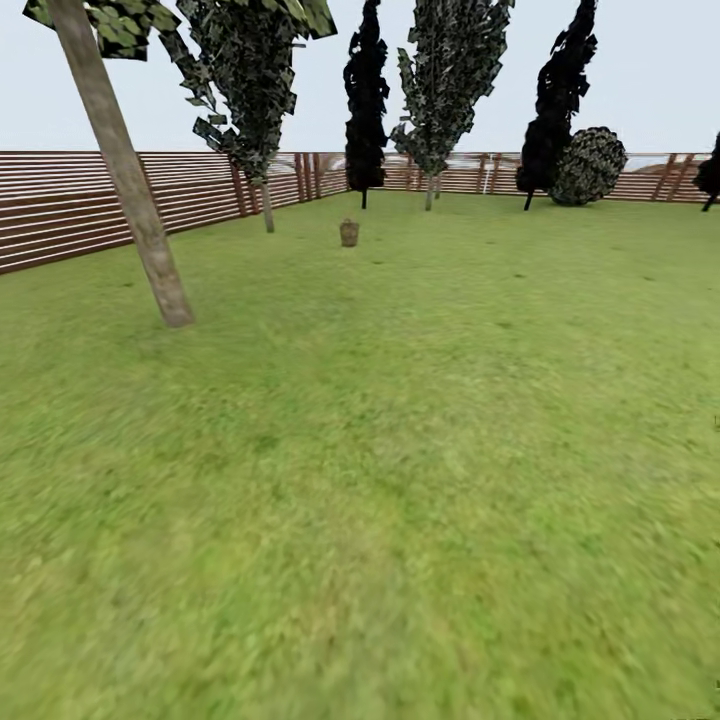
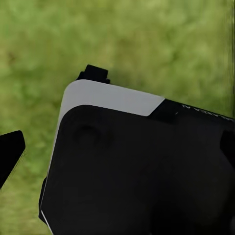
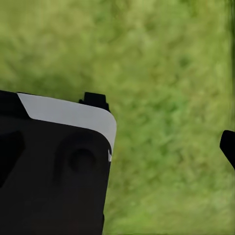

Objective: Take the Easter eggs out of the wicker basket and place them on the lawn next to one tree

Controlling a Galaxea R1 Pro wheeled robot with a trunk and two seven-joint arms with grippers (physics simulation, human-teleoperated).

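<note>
Matt mottled lawn [image 1: 400, 480]; slatted wooden fence [image 1: 60, 205].

Seen from the left wrist camera, the left gripper [image 2: 54, 115] shows one dark fingertip [image 2: 11, 149] beside a black and white robot body panel. From the right wrist camera, the right gripper [image 3: 161, 125] likewise shows a dark fingertip [image 3: 228, 143] beside the same kind of panel. Both point down, and whether their jaws are parted or closed cannot be told.

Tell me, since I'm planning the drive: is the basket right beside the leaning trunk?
No, the basket stands far beyond the trunk, on open lawn.
</note>
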